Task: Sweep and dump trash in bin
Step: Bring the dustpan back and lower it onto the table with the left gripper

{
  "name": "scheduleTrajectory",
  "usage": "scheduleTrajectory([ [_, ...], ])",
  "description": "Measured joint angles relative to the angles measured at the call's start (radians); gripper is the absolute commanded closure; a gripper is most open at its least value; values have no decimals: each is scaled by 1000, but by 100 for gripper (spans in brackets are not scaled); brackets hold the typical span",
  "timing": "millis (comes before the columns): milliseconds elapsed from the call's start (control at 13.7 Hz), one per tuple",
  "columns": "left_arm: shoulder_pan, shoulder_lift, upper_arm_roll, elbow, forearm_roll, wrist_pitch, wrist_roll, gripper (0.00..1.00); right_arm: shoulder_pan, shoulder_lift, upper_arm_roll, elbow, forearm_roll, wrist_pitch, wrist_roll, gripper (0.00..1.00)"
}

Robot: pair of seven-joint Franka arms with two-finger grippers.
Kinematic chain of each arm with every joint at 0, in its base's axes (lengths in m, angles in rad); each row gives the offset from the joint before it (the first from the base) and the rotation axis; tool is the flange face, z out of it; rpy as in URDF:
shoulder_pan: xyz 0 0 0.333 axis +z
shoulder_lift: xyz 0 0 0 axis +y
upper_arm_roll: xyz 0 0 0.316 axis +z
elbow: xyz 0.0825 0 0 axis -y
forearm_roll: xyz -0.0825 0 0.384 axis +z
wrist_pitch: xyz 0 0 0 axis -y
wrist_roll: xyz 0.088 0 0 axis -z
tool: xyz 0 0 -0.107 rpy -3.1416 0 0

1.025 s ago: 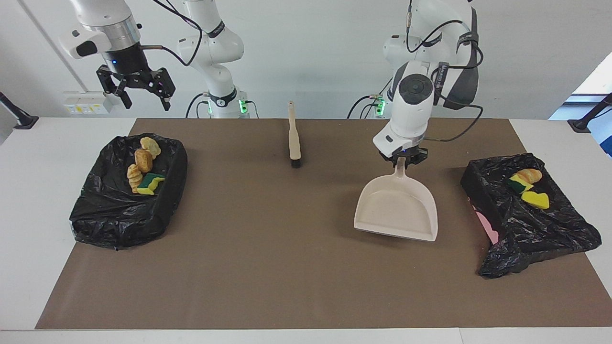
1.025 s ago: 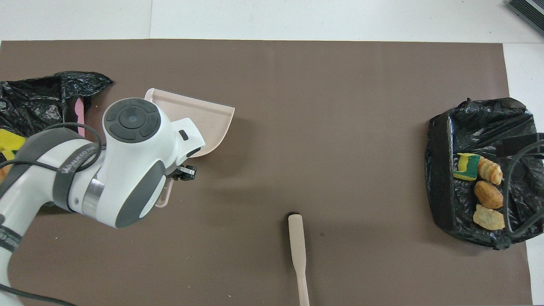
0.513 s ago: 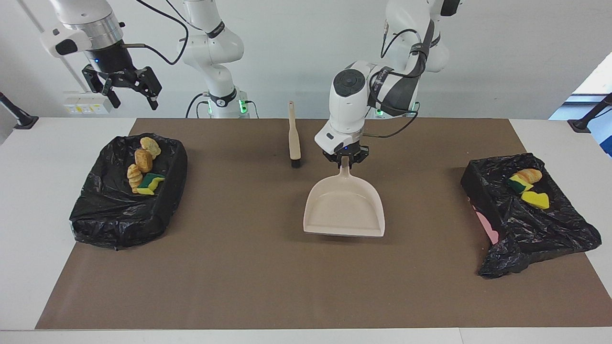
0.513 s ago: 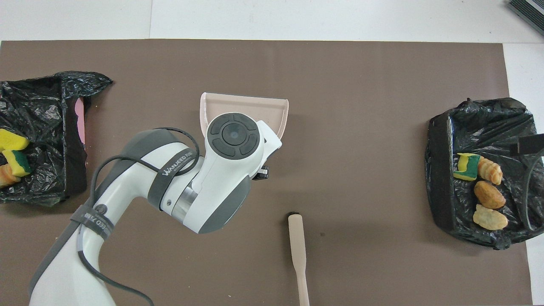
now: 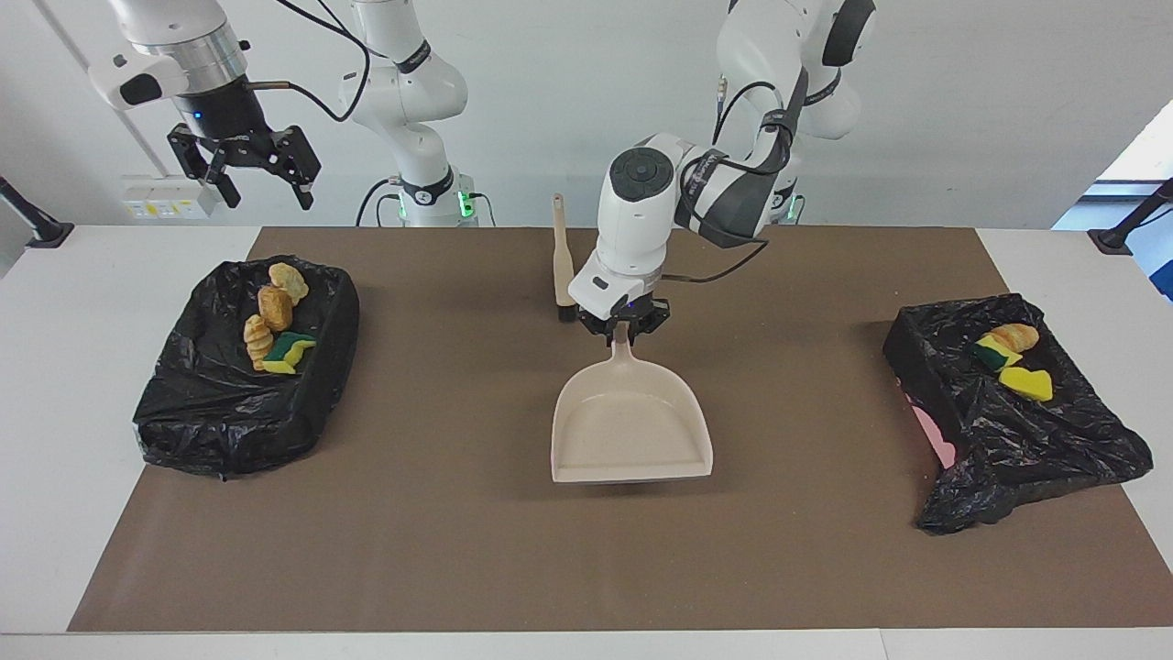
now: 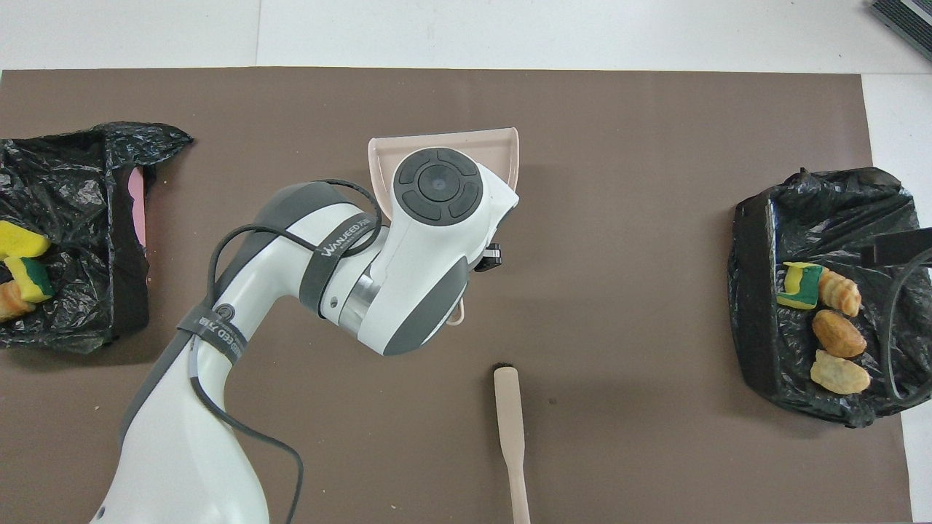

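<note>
You see all the trash (image 5: 275,321) binned, your left hand (image 5: 625,332) clenched on the empty dustpan (image 5: 630,426) mid-frame, right hand (image 5: 245,165) released upper left.

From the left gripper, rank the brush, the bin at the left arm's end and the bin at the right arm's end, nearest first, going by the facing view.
From the left gripper:
1. Brush, beside it, mid-table.
2. Bin at the right arm's end.
3. Bin at the left arm's end, slightly farther than the other bin.
</note>
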Motion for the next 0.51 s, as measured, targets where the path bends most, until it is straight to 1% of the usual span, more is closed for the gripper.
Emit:
scheduleTrajectory([
  [293, -27, 109, 0, 97, -1, -1, -23, 100, 0, 0, 3, 0, 0, 0, 0, 0],
  [366, -36, 135, 0, 112, -2, -1, -26, 100, 0, 0, 3, 0, 0, 0, 0, 0],
  [513, -53, 162, -2, 124, -12, 1, -27, 100, 0, 0, 3, 0, 0, -1, 0, 0],
])
